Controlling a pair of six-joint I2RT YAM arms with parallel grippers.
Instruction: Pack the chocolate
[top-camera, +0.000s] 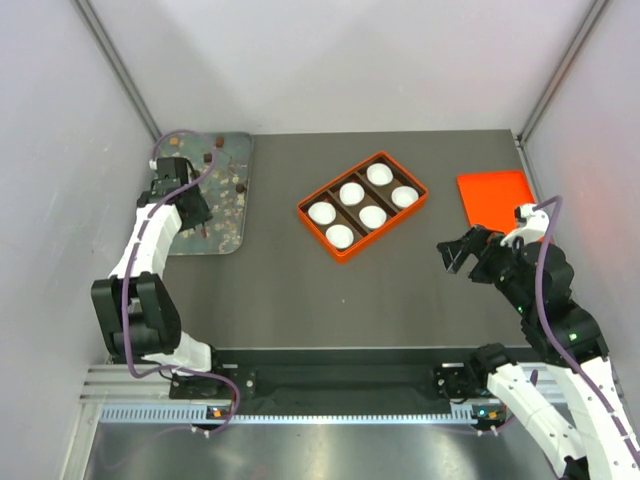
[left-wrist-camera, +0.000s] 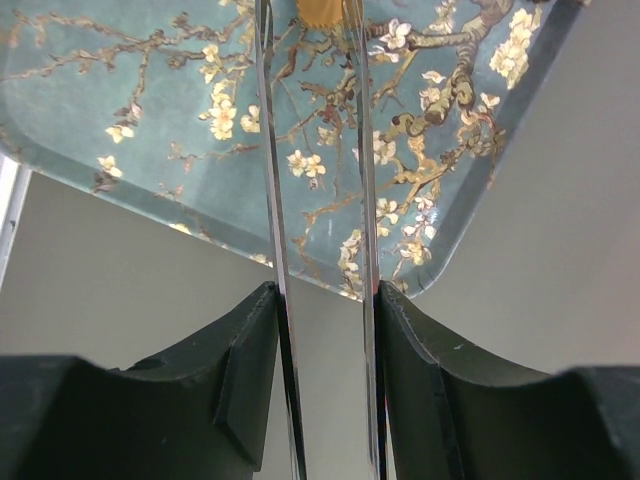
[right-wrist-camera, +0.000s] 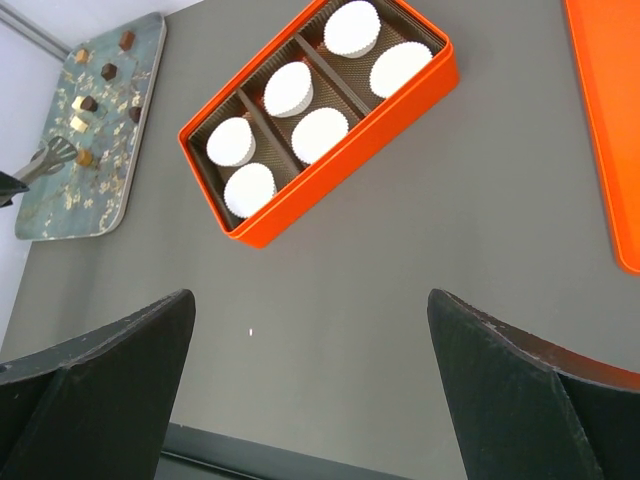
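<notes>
Several small chocolate lumps (top-camera: 217, 141), dark and tan, lie on a blue-green blossom-patterned tray (top-camera: 228, 215) at the far left; they also show in the right wrist view (right-wrist-camera: 108, 71). My left gripper (top-camera: 197, 212) is over the tray, shut on thin metal tongs (left-wrist-camera: 275, 200). In the left wrist view the gripper (left-wrist-camera: 322, 300) presses on both blades, and a tan chocolate (left-wrist-camera: 320, 10) sits between the blade tips at the top edge. My right gripper (top-camera: 452, 255) is open and empty above bare table (right-wrist-camera: 310, 300).
An orange box (top-camera: 345, 250) with several white paper cups (top-camera: 351, 192) stands mid-table, and shows in the right wrist view (right-wrist-camera: 300, 205). An orange lid (top-camera: 495, 195) lies at the right. White walls enclose the table.
</notes>
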